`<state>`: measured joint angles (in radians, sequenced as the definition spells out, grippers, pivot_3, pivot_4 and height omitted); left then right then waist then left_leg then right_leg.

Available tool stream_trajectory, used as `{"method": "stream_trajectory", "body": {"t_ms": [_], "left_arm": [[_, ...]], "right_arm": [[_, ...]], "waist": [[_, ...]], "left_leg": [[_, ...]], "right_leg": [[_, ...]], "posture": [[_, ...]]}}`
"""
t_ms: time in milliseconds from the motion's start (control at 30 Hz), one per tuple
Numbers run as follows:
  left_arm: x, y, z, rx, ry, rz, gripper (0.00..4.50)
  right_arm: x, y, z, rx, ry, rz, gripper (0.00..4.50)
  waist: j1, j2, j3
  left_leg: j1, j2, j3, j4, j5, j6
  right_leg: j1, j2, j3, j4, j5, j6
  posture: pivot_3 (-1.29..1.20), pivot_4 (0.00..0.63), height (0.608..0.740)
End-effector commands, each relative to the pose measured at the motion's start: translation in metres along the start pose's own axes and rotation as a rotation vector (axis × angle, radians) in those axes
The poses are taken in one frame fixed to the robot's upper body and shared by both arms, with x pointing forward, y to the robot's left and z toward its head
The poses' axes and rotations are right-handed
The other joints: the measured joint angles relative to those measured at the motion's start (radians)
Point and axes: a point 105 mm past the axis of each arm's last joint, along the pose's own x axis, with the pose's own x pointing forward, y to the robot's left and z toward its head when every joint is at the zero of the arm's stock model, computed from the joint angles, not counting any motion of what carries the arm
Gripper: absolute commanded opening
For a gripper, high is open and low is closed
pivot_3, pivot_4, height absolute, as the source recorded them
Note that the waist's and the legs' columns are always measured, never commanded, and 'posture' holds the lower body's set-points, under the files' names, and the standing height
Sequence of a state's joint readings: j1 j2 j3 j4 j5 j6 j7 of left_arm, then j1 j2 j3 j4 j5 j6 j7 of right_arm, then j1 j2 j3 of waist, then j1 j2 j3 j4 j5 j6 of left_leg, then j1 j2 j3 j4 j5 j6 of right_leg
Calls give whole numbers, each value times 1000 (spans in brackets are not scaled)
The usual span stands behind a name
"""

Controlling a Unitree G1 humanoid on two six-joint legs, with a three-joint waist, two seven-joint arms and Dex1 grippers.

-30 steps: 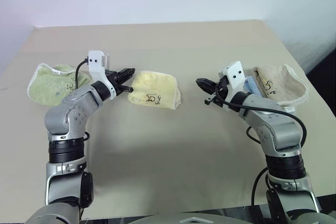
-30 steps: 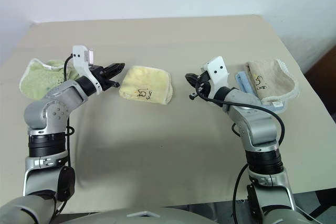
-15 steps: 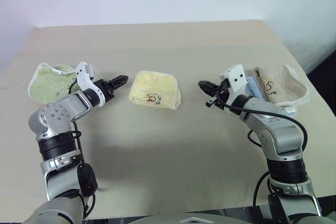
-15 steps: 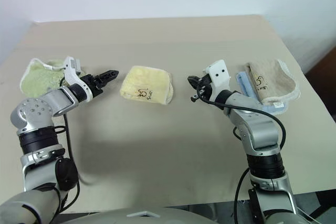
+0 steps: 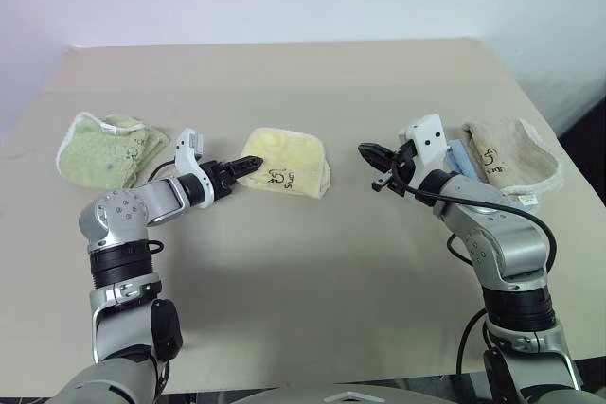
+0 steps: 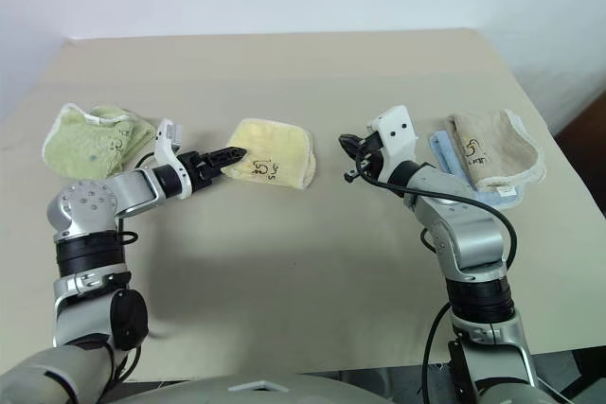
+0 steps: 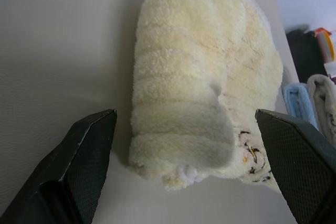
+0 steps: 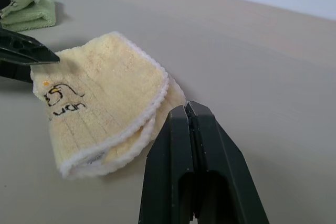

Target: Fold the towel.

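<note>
On the surface (image 5: 312,262), the towel (image 5: 284,164) lies folded between both arms. Left tool (image 5: 242,168) is wide open at its near edge. Right tool (image 5: 369,152) is shut, a bit away. Slide one finger under the edge, then pinch gently.

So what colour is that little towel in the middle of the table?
Pale yellow towel, whitish stitched edging, small dark embroidered mark; the right wrist view shows it best.
</note>
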<state>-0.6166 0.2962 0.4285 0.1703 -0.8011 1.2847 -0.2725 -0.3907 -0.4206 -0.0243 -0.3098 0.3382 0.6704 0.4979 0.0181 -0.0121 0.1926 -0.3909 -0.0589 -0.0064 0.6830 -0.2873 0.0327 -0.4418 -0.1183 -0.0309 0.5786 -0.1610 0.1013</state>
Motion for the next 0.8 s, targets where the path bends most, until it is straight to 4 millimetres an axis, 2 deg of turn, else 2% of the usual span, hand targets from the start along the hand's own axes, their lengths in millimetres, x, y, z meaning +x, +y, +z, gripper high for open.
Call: {"method": "stream_trajectory", "body": {"t_ms": [33,133,467,567,633,800], "left_arm": [[14,-13,-21,-31,93,-54,4278],[15,-18,-20,-41,83,-71,3570],[8,-13,2,-95,-58,-48,224],[2,-14,17,-106,-146,-41,10],[-9,-22,40,-87,-272,-51,10],[-37,-37,77,-42,-497,-69,10]], "right_arm": [[-7,-2,19,-37,-74,-19,0],[-8,-3,20,-37,-76,-25,0],[-7,-3,21,-37,-82,-28,0],[-7,-3,21,-36,-82,-25,0],[-6,-2,21,-35,-82,-20,0],[-4,-1,21,-35,-78,-5,0]], "waist": [[2,0,0],[2,0,0],[-6,0,0],[-7,0,0],[-7,-1,0],[-6,-1,1]], "left_leg": [[0,0,0,0,0,0],[0,0,0,0,0,0],[-1,1,0,0,0,0],[-1,1,0,0,0,0],[-1,1,0,0,0,0],[-1,1,0,0,0,0]], "right_leg": [[0,0,0,0,0,0],[0,0,0,-1,0,0],[-1,1,0,0,0,0],[-1,1,0,0,0,0],[-1,1,0,0,0,0],[-2,1,0,-1,0,0]], "posture": [[0,150,728],[0,150,728],[0,150,728],[0,150,728],[0,150,728],[0,150,728]]}}
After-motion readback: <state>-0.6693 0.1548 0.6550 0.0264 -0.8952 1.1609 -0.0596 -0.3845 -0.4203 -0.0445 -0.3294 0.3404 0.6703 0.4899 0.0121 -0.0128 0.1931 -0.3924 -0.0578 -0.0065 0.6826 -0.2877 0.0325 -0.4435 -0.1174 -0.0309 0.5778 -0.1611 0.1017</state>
